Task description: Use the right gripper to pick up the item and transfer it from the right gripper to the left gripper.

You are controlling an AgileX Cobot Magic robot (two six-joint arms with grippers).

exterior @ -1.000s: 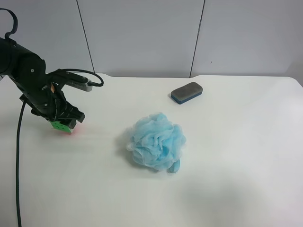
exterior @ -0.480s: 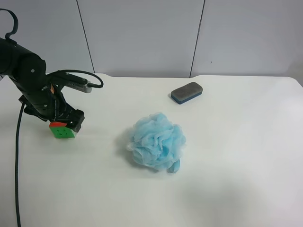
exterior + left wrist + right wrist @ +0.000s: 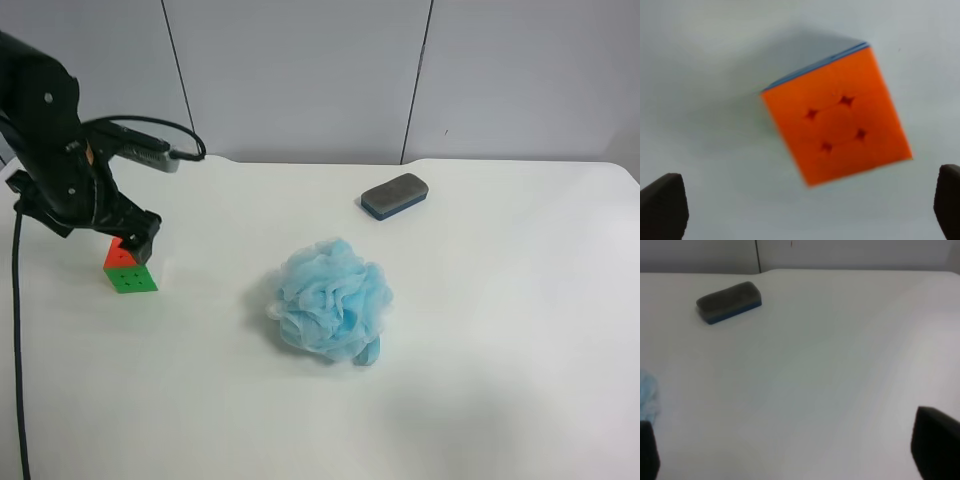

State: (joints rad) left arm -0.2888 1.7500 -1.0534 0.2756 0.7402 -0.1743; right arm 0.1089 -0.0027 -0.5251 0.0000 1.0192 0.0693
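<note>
Cube point(image 3: 130, 270) sits on the white bench point(image 3: 480, 330) at the exterior high view's left, green face forward, orange-red on top, held by nothing. Just above it hangs the left gripper point(image 3: 128, 232), its fingers point(image 3: 662, 210) spread wide and clear of the cube's orange face point(image 3: 837, 127). Right gripper fingers point(image 3: 935, 447) also stand wide apart and empty. Mid-bench lies a blue puff point(image 3: 332, 300), with a grey-and-blue eraser point(image 3: 395, 195) beyond.
</note>
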